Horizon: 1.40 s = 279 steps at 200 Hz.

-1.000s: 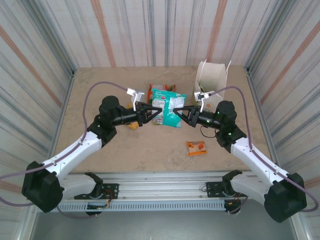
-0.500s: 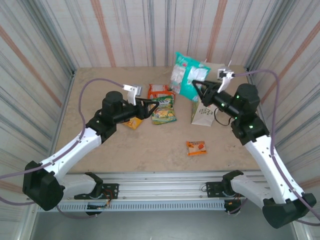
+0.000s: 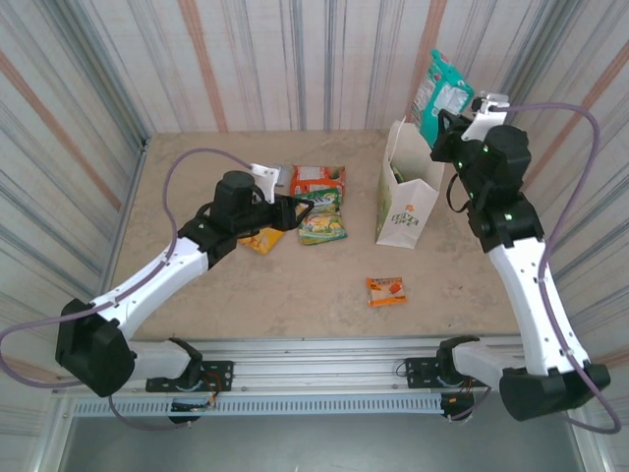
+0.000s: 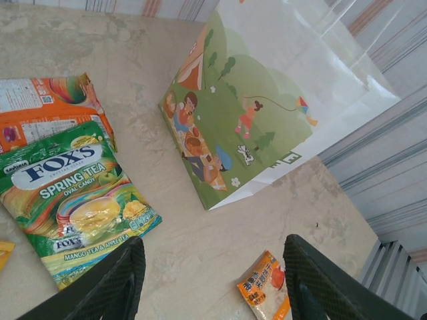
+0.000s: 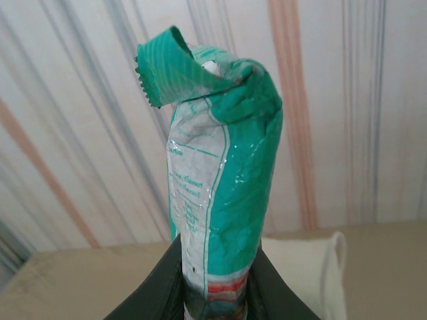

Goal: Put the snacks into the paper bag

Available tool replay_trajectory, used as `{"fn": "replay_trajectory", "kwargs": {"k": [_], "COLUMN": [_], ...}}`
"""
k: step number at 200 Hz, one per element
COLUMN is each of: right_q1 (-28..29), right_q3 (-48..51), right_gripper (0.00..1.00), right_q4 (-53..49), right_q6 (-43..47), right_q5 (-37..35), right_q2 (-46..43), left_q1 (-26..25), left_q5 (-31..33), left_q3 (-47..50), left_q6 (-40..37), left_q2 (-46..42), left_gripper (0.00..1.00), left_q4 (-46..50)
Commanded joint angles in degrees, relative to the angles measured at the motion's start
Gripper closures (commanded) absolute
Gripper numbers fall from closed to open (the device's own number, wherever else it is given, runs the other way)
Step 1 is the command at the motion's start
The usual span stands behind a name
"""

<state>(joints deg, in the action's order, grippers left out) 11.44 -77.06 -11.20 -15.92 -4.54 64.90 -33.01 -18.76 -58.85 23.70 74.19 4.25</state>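
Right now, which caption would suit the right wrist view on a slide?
Right fingers hold a teal snack packet upright against a striped wall, white paper bag beyond.

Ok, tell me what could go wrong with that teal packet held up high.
The right end effector pinches the teal packet by one end only, so it may slip or swing. It looks off to one side of the mouth of the paper bag; released now, it would likely miss. The bag stands unsupported, so a catch on its rim could tip it.
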Motion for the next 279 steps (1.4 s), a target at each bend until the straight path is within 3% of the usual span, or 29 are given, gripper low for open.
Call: {"fn": "replay_trajectory", "kwargs": {"k": [1,94,111,130,141,184,223,249,279], "right_q1": [-0.4,-1.2,-1.2,-1.2,-1.2,-1.2,-0.1,2.9,9.7], "right_q3": [-0.9,1.0,1.4,1.6,1.4,0.9,0.6,5.0,13.2], "right_gripper": [1.00,0.99,0.89,0.70,0.65,0.60,0.58,0.58,0.58], "right_q4": [-1.9,-1.9,-2.4,-3.6,-4.6,-8.7,-16.6,-17.9,-16.2], "right_q6": [1.0,-2.7,-3.5,-4.5,-4.8,-5.1,-5.3,-6.5,-9.6], "right_q5": [-3.3,-0.7,-0.3,0.3,0.5,2.2,9.6,15.8,15.1], "right_q2": [2.5,11.8,12.3,12.4,12.3,8.3,2.5,-3.0,-9.8], "left_q1": [-0.1,-0.2,-0.1,-0.1,-0.1,-0.1,2.2,4.1,6.4], "left_q5": [0.3,-0.2,0.0,0.2,0.0,-0.2,-1.3,-2.6,-4.9], "left_q3": [-2.8,-2.1,-2.0,-1.7,-1.7,-1.4,-2.2,-3.4,-4.1], "left_q6": [-1.9,-0.7,-0.6,-0.7,-0.7,-0.2,4.6,7.4,8.2], "left_q2": [1.8,3.6,3.5,3.7,3.8,4.1,7.4,10.9,16.2], "left_gripper": [0.42,0.42,0.43,0.42,0.43,0.43,0.44,0.44,0.43], "left_q4": [3.8,3.0,3.3,3.4,3.6,4.6,7.8,9.5,7.5]}}
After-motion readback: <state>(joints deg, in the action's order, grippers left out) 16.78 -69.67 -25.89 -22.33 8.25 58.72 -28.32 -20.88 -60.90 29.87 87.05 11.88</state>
